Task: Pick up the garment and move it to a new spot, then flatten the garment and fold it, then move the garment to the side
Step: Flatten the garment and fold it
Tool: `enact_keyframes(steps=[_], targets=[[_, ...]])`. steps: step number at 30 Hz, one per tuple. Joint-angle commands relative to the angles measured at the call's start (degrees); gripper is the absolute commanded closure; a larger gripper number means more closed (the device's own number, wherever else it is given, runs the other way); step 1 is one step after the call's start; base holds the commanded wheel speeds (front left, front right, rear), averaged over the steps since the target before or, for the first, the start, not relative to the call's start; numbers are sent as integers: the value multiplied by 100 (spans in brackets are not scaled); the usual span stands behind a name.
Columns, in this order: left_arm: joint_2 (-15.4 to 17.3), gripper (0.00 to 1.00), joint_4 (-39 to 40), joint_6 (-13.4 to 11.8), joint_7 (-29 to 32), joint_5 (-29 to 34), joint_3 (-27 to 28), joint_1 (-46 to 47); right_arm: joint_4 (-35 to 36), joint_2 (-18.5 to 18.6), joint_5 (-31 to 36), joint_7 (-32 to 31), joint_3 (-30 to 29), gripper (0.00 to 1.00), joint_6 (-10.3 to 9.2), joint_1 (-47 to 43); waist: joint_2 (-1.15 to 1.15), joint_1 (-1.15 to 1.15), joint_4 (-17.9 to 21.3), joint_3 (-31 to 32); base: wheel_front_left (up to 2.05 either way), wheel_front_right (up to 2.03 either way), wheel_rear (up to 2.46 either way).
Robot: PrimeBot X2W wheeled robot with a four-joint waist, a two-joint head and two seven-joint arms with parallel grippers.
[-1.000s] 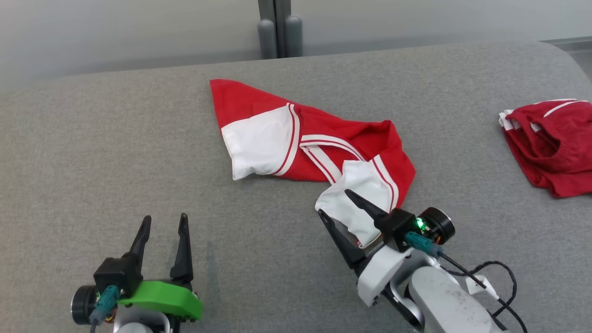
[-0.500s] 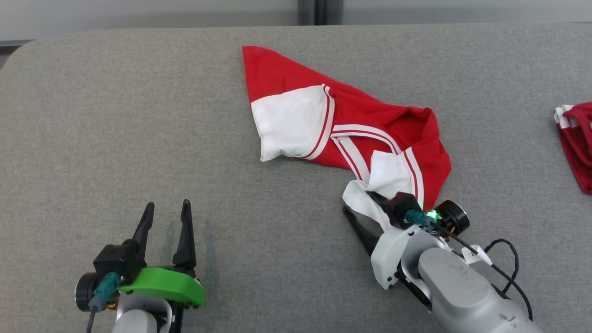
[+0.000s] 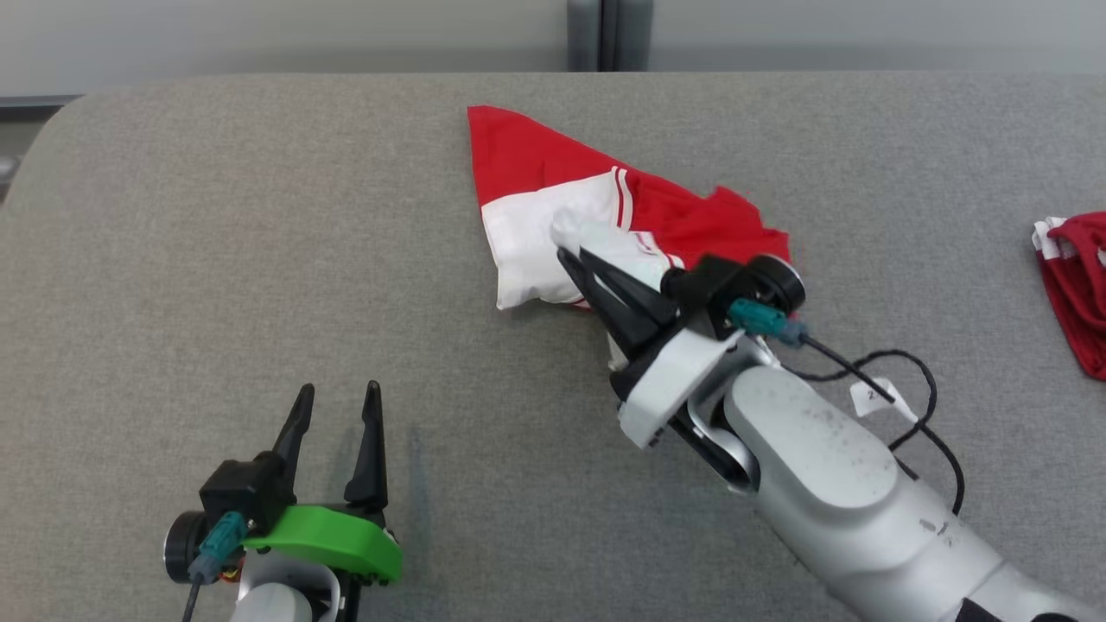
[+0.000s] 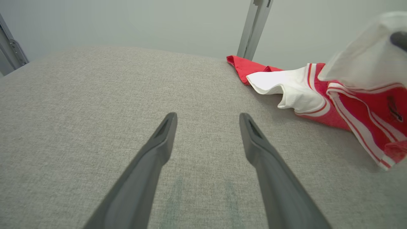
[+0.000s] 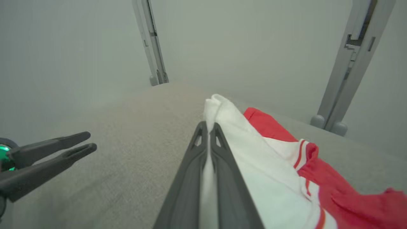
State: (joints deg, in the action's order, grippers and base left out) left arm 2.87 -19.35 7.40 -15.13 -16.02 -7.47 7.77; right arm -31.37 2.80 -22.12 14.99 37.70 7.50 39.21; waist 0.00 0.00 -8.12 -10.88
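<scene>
While the jaws of the right gripper (image 3: 567, 254) pinch a white fold of the red-and-white garment (image 3: 518, 160) and hold it raised, the rest lies crumpled near the far edge of the tabletop (image 3: 259, 216), about midway along. The left gripper (image 3: 339, 390) (jaws spread, holding nothing) is toward the near edge. A second red garment (image 3: 1076, 285) lies at the right edge.

A grey cloth-covered table (image 3: 173, 259) lies under soft, even light, its far left corner rounded. Just behind the table's far edge stands a plain pale grey wall (image 3: 259, 30). A darker grey post (image 3: 596, 34) rises against the wall, behind the table's middle.
</scene>
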Motion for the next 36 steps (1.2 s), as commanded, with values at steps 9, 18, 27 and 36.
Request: enact_keyframes(steps=[9, 18, 27, 36], targets=[[15, 0, -160, 10, 0, -42, -277, -142, 1442, 22, -1120, 25, -5, 100, -3, 1781, 0, 0, -397, 343, 0, 0, 0], [15, 0, -233, 9, -1, 75, -114, -180, 1119, 26, -500, 25, -1900, 100, -3, 2560, 0, 0, -369, 244, 0, 0, 0], [15, 0, -131, 9, -1, 111, -13, 15, -184, 23, 1472, 19, -3830, 76, -3, 971, 0, 0, 190, -47, 0, 0, 0], [43, 0, -79, 9, -1, 134, -154, 160, -482, 16, 2395, 20, -5250, 0, -3, -603, 0, 0, 534, -181, 0, 0, 0]])
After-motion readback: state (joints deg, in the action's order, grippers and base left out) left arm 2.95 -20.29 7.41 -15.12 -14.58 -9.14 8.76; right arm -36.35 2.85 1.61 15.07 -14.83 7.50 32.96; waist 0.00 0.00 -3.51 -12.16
